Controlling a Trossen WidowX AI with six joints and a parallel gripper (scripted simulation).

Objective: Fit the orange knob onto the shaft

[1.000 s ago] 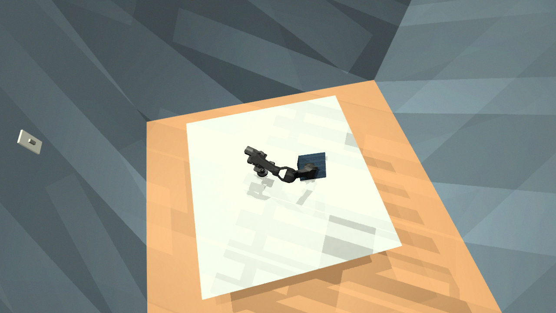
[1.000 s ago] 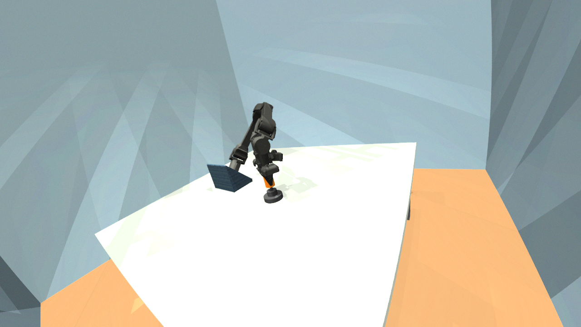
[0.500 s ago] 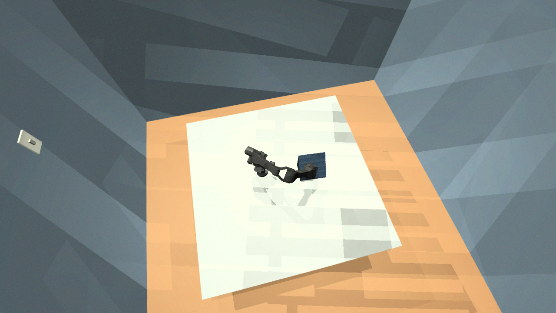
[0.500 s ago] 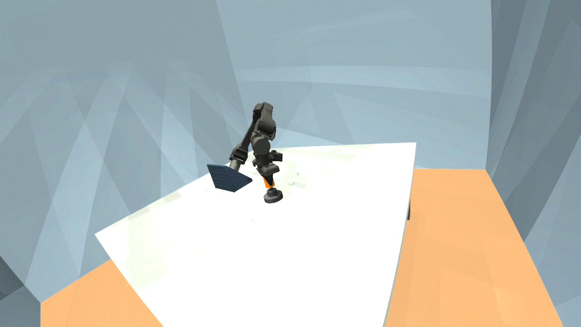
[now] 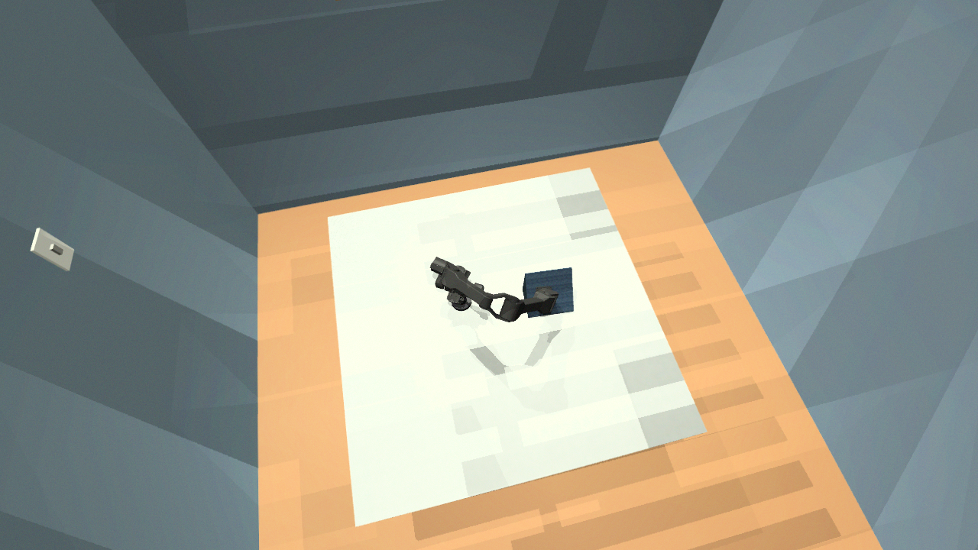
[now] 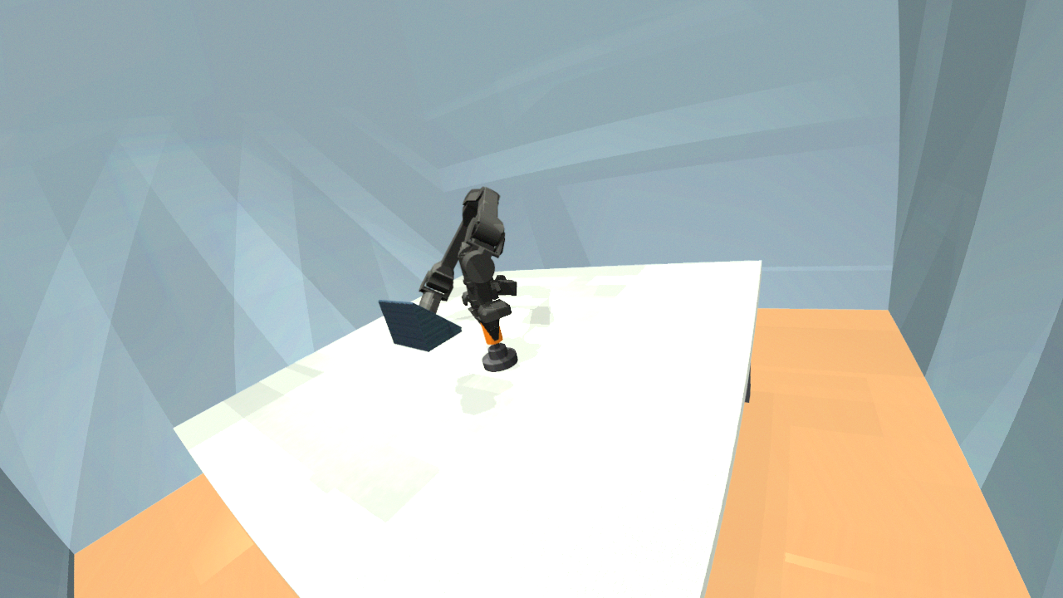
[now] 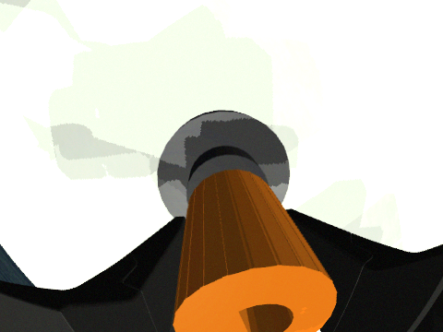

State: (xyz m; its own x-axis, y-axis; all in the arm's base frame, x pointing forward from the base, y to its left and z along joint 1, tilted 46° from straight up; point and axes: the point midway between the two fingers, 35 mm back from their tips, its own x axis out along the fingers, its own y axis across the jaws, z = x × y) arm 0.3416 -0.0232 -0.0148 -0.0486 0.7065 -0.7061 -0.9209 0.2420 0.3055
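Observation:
The orange knob is a ribbed cylinder held roughly upright; in the wrist view its top face shows a hole with a straight edge at the left. My gripper is shut on the knob, with a dark finger on each side. The round dark pedestal stands under the knob, its raised hub just below the knob's lower end. The knob's lower end hides the shaft, and I cannot tell whether hub and knob touch. In the top view the arm covers the knob.
The arm's dark blue base block stands on the white table, to the pedestal's right in the top view and left in the exterior view. A pale switch plate is on the left wall.

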